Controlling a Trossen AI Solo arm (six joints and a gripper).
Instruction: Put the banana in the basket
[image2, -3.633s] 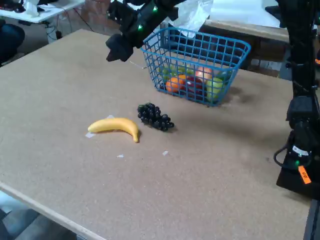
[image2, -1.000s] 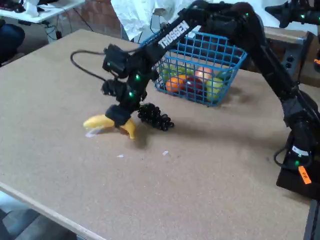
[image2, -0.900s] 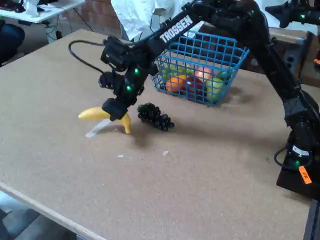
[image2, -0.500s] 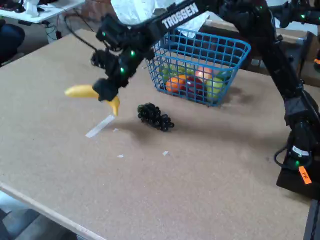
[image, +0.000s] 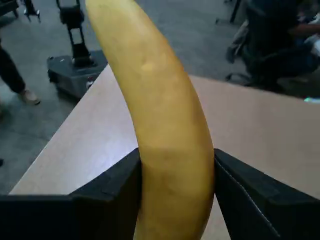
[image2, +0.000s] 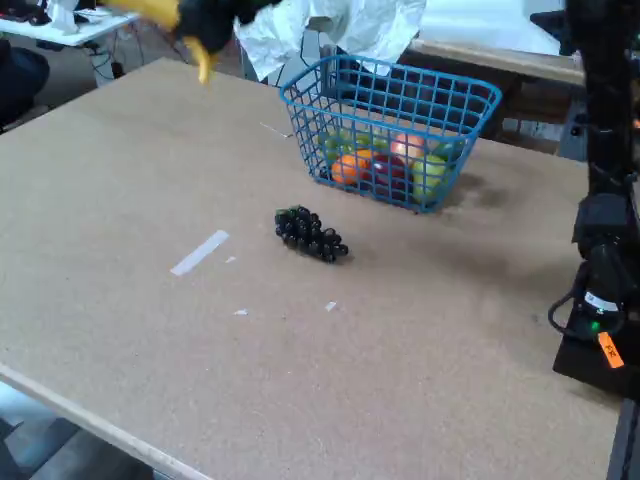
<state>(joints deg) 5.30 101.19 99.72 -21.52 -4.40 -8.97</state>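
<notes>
I see the banana (image: 165, 150) filling my wrist view, its yellow body running up from between the two dark fingers (image: 250, 200) of the hand (image: 176, 192), which press against it on both sides: the hand is clamped on the banana. In the fixed view the banana (image2: 165, 12) sits at the very top left of the picture, high above the bench (image2: 300, 380), with the dark hand (image2: 215, 15) just beside it and one yellow tip hanging down below it. It is blurred there, so I cannot make out more.

The basket (image2: 400, 100) stands on the far part of the bench, to the right of the banana in the fixed view and well apart from it. Inside it I see round fruit (image2: 385, 165) in orange, red and green. In front of the basket, on the bare bench, lies a dark grape bunch (image2: 310, 233). Left of the grapes there is a pale strip (image2: 199, 252), flat on the surface, and a few small white scraps lie near it. The arm's base (image2: 600, 300) stands at the right edge.
</notes>
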